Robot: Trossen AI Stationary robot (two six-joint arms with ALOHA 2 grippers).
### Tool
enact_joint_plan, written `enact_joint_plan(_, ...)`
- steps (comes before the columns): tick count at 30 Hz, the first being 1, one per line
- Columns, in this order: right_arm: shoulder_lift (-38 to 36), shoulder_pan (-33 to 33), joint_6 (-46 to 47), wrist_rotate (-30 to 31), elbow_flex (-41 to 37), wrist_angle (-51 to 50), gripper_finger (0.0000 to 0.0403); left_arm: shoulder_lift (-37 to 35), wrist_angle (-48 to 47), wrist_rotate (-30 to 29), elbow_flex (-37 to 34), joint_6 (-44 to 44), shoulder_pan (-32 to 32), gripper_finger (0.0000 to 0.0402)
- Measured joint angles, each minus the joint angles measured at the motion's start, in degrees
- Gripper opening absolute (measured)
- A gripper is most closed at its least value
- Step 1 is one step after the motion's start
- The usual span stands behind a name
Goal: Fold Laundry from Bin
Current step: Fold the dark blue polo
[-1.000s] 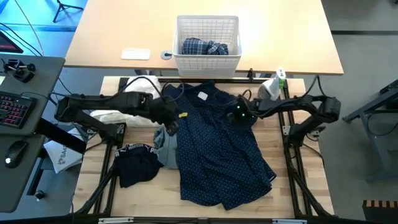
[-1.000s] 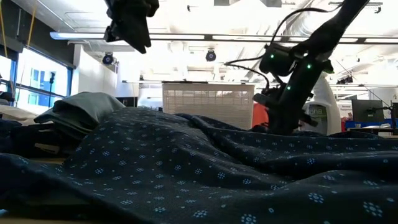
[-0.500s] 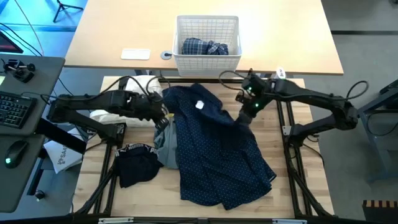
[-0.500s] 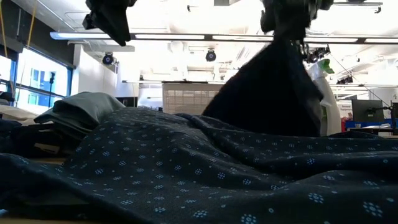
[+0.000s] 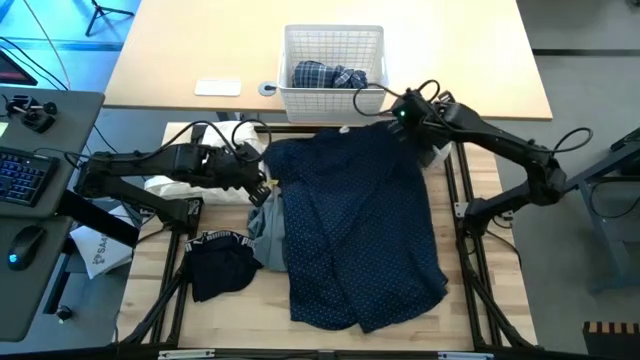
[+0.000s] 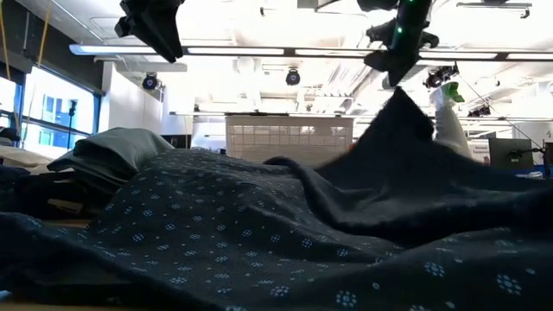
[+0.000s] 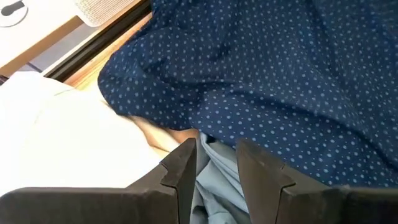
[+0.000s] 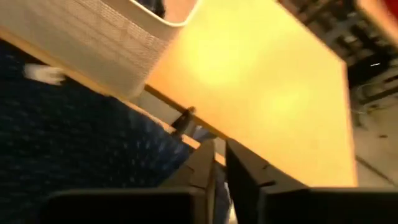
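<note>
Over by the tabletop's left edge, a white cloth lies bunched under the left arm. The black piece with white lettering sits crumpled toward the near-left corner, flat on the wood. Just beside it, a grey-green top peeks out, its right side tucked under the big navy garment.

The left gripper hangs at the left edge of the navy dotted garment, above where the grey-green top meets it. Its wrist camera looks down past two dark fingers that stand a little apart, a narrow gap between them and nothing in it; the grey-green fabric shows through the gap below.

The navy dotted garment spreads across the middle of the tabletop, from the far edge almost to the near edge. Its far-right corner is lifted into a peak, plain in the low view.

The right gripper is up at the far edge, right at that raised corner. Its fingers sit pressed nearly together, and the cloth rises to them in the low view; I cannot tell for sure that they pinch it.

Beyond the far edge, on the pale desk, stands the white bin, with a blue-white plaid shirt lying inside.
</note>
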Motion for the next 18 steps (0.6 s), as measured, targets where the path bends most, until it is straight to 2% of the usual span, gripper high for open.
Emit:
enact_joint_plan(6,0.03,-1.39,2.43,-4.56,1.32,-2.6,0.0138,0.04,-0.04,1.78,0.0,-0.47,-0.15,0.0104)
enact_joint_plan(9,0.03,0.05,3.7,-10.51,1.3,-3.67,0.0179,0.06,-0.66,5.67,0.0,-0.99,-0.31,0.0104)
enact_joint_plan(12,-0.18,4.51,4.96,-18.56,0.12,-2.81,0.0199,0.02,-2.91,10.1,-0.52,-3.35,-1.86,0.0104)
enact_joint_plan(14,-0.23,8.84,6.54,-22.69,-1.99,-2.13,0.0203,-0.2,-4.57,13.04,-2.41,-8.12,-4.26,0.0104)
enact_joint_plan(18,-0.23,18.37,12.78,-25.59,-9.36,2.13,0.0201,-1.14,-2.42,16.1,-9.6,-20.75,-10.25,0.0106)
